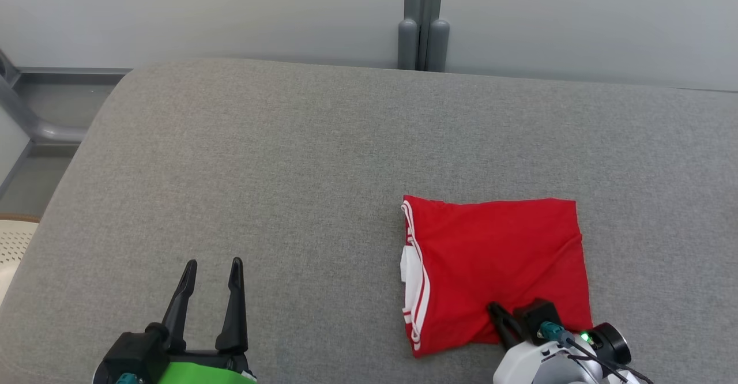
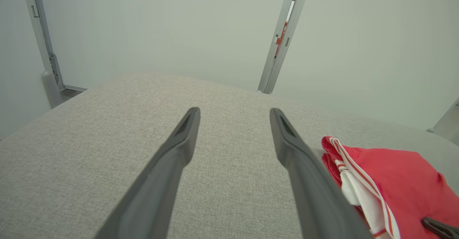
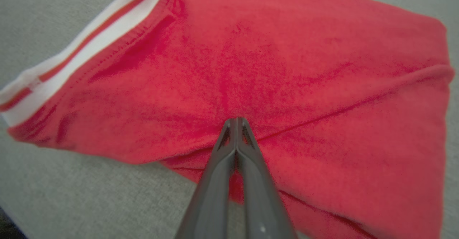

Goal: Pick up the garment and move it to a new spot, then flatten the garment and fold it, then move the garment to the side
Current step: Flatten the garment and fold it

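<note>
The red garment (image 1: 496,263) lies folded into a rough square on the grey fabric surface (image 1: 277,165), right of centre, with white striped trim along its left edge. My right gripper (image 1: 494,309) is shut, its tips resting on the garment's near edge; in the right wrist view the closed right gripper (image 3: 236,120) meets the red cloth (image 3: 287,66) at a crease. My left gripper (image 1: 213,264) is open at the lower left, apart from the garment. In the left wrist view the left gripper (image 2: 235,111) points over bare fabric, with the garment (image 2: 394,174) off to its right.
The grey surface rounds off at its left edge, where a metal rail (image 1: 34,124) and a pale perforated object (image 1: 14,243) sit below. A grey post (image 1: 424,38) stands against the wall behind. Wide bare fabric lies left of and behind the garment.
</note>
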Controlling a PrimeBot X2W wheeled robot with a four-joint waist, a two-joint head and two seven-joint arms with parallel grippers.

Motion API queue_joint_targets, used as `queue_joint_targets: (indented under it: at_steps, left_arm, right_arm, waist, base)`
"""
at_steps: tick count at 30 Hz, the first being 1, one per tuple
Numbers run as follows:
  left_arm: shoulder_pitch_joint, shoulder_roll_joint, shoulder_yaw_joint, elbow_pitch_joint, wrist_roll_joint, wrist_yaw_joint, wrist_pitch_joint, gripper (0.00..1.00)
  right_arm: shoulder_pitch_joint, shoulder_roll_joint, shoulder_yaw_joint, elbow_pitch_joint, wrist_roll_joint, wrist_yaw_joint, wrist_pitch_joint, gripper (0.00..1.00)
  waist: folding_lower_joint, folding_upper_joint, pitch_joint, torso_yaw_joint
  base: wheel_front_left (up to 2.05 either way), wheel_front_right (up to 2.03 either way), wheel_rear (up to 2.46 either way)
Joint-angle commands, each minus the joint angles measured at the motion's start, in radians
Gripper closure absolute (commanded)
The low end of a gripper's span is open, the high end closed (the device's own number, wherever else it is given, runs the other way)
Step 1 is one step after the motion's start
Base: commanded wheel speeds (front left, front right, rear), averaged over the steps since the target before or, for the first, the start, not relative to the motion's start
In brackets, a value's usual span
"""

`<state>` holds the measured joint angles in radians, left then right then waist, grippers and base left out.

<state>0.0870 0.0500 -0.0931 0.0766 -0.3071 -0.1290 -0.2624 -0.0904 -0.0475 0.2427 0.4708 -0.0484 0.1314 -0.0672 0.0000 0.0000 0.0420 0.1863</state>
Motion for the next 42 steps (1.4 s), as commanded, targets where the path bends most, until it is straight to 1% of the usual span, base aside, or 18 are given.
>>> queue_joint_targets:
  at_steps: [1,5,7,8,10,11,14,17,18,19,20,24,27,33,37,42]
  left_arm:
    - [-0.015,0.002,0.002,0.003,0.003,-0.003,-0.003,0.00]
    - [-0.013,0.002,0.005,0.003,0.006,-0.003,-0.003,0.00]
    - [-0.009,0.002,0.009,0.004,0.007,-0.003,-0.003,0.00]
    - [-0.007,0.002,0.010,0.005,0.007,-0.003,-0.003,0.00]
    - [-0.004,0.002,0.014,0.007,0.007,-0.003,-0.003,0.00]
    - [0.000,0.002,0.018,0.006,0.007,-0.003,-0.003,0.00]
    - [0.007,0.002,0.024,0.006,0.009,-0.003,-0.003,0.00]
    - [0.016,0.002,0.032,0.003,0.010,-0.003,-0.003,0.00]
    - [0.020,0.002,0.034,0.003,0.010,-0.003,-0.003,0.00]
    - [0.023,0.002,0.037,0.001,0.009,-0.003,-0.003,0.00]
    - [0.026,0.002,0.039,-0.001,0.006,-0.003,-0.003,0.00]
    - [0.033,0.002,0.051,-0.009,-0.005,-0.003,-0.003,0.00]
    - [0.031,0.002,0.048,-0.010,-0.005,-0.003,-0.003,0.00]
    - [0.030,0.002,0.061,-0.022,-0.016,-0.003,-0.003,0.00]
    - [0.031,0.002,0.072,-0.019,-0.022,-0.003,-0.003,0.00]
    - [0.035,0.002,0.078,-0.006,-0.019,-0.003,-0.003,0.00]
  right_arm:
    - [0.006,-0.006,0.002,0.023,0.009,-0.002,0.012,1.00]
    - [0.000,-0.007,-0.027,0.080,0.048,-0.002,0.034,1.00]
    - [0.004,-0.006,-0.011,0.101,0.069,-0.002,0.053,1.00]
    - [0.007,-0.006,0.006,0.108,0.089,-0.002,0.062,1.00]
    - [0.016,-0.002,0.073,0.106,0.154,0.000,0.074,1.00]
    - [0.024,0.000,0.116,0.093,0.209,0.001,0.079,1.00]
    - [0.032,-0.004,0.208,0.034,0.340,0.000,0.081,1.00]
    - [0.033,-0.008,0.246,-0.040,0.431,-0.002,0.067,1.00]
    - [0.037,-0.007,0.252,-0.056,0.441,-0.002,0.063,0.69]
    - [0.045,-0.006,0.244,-0.078,0.447,-0.001,0.053,0.06]
    - [0.052,-0.005,0.238,-0.094,0.449,-0.001,0.048,0.00]
    - [0.077,-0.006,0.174,-0.175,0.432,-0.001,0.014,0.00]
    - [0.108,-0.005,0.105,-0.238,0.409,-0.001,-0.027,0.00]
    - [0.149,-0.005,-0.043,-0.313,0.292,-0.001,-0.130,0.00]
    - [0.163,-0.005,-0.122,-0.329,0.242,-0.001,-0.168,0.00]
    - [0.160,-0.004,-0.184,-0.304,0.173,-0.001,-0.188,0.00]
  waist:
    - [0.0000,0.0000,0.000,0.007]
    - [0.0000,0.0000,-0.002,0.018]
    - [0.0000,0.0000,-0.004,0.019]
    - [0.0000,0.0000,-0.005,0.019]
    - [0.0000,0.0000,-0.010,0.016]
    - [0.0000,0.0000,-0.014,0.012]
    - [0.0000,0.0000,-0.024,-0.005]
    - [0.0000,0.0000,-0.038,-0.033]
    - [0.0000,0.0000,-0.042,-0.041]
    - [0.0000,0.0000,-0.047,-0.053]
    - [0.0000,0.0000,-0.050,-0.063]
    - [0.0000,0.0000,-0.057,-0.113]
    - [0.0000,0.0000,-0.059,-0.153]
    - [0.0000,0.0000,-0.064,-0.214]
    - [0.0000,0.0000,-0.068,-0.240]
    - [0.0000,0.0000,-0.079,-0.257]
  base:
    - [0.00,0.00,0.00]
    - [0.00,0.00,0.00]
    - [0.00,0.00,0.00]
    - [0.00,0.00,0.00]
    - [0.00,0.00,0.00]
    - [0.00,0.00,0.00]
    - [0.00,0.00,0.00]
    - [0.00,0.00,0.00]
    - [0.00,0.00,0.00]
    - [0.00,0.00,0.00]
    - [0.00,0.00,0.00]
    - [0.00,0.00,0.00]
    - [0.00,0.00,0.00]
    - [0.00,0.00,0.00]
    - [0.00,0.00,0.00]
    - [0.00,0.00,0.00]
